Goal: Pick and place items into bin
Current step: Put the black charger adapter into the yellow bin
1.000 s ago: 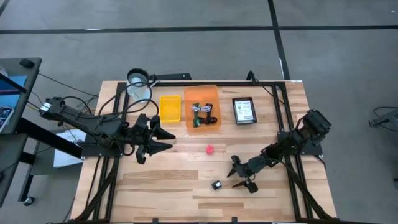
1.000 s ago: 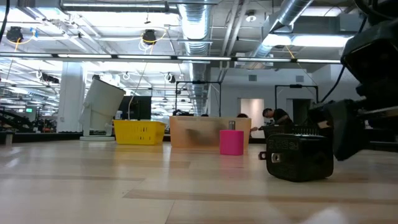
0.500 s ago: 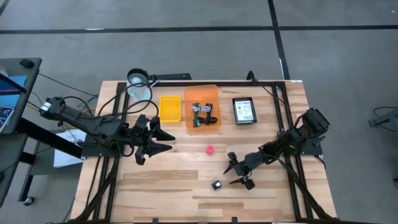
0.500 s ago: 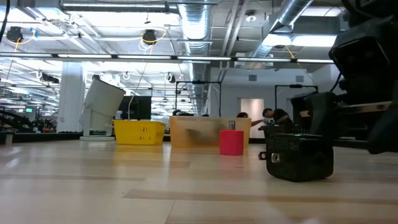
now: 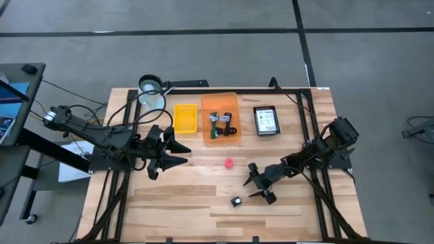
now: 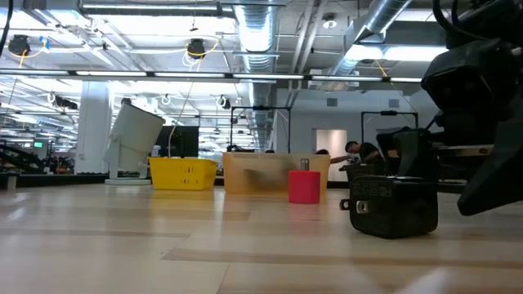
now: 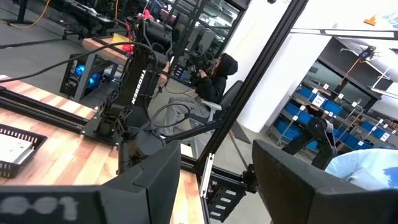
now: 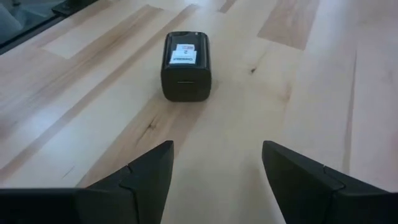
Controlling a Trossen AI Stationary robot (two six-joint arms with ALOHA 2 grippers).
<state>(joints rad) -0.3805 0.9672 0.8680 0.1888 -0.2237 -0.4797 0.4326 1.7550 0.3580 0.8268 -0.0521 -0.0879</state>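
Note:
A small black block (image 5: 236, 201) lies on the wooden table near its front; it is also in the low view (image 6: 392, 207) and the right wrist view (image 8: 186, 65), its labelled face up. My right gripper (image 5: 255, 186) (image 8: 216, 152) stands open just right of the block, low over the table, pointing at it and touching nothing. A red-pink piece (image 5: 229, 163) (image 6: 304, 186) stands mid-table. The orange bin (image 5: 220, 105) holds green and black cables (image 5: 221, 126). A white printed card (image 5: 266, 120) lies in a black tray. My left gripper (image 5: 184, 153) (image 7: 214, 163) waits open, raised, at the left.
A yellow bin (image 5: 185, 116) stands left of the orange one, and a clear cup (image 5: 150, 87) at the far left corner. Black frame rails (image 5: 313, 146) run along the table's sides. Bare wood lies between the block and the bins. A person sits beyond the table (image 7: 214, 78).
My right gripper has swung a little toward the table's left edge and slightly toward its far edge, rolling about its own axis, and now stands closer to the black block. It has stayed open. The block and the other items have not moved.

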